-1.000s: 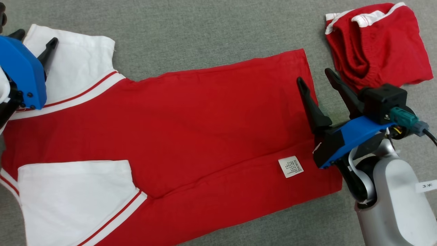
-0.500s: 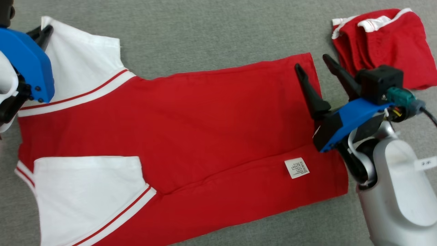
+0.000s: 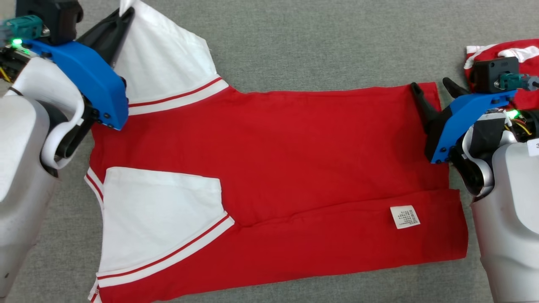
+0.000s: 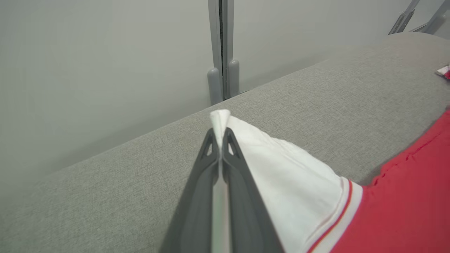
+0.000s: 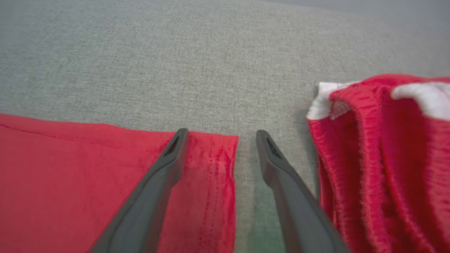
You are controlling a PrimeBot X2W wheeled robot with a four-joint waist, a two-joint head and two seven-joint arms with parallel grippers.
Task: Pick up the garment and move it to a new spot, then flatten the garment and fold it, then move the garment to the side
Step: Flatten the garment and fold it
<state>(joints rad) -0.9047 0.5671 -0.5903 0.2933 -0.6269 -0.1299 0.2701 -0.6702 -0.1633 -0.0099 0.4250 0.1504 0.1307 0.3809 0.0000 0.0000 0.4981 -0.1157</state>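
A red shirt with white sleeves lies spread on the grey cloth surface, a white label near its hem. My left gripper is at the upper left, shut on the tip of the far white sleeve, which it holds slightly raised. In the left wrist view that gripper pinches the white sleeve edge. My right gripper stands open at the far corner of the hem. In the right wrist view the gripper straddles the red hem corner, one finger over the cloth and one over bare surface.
A second red garment with white trim lies bunched just right of my right gripper, and it shows close beside the right finger as a red bundle. The grey surface ends at a wall with a grey post beyond the left gripper.
The camera has shifted, so the whole scene sits further right. My left gripper has gone from open over the far sleeve to shut on its tip. The right gripper stays open at the hem corner.
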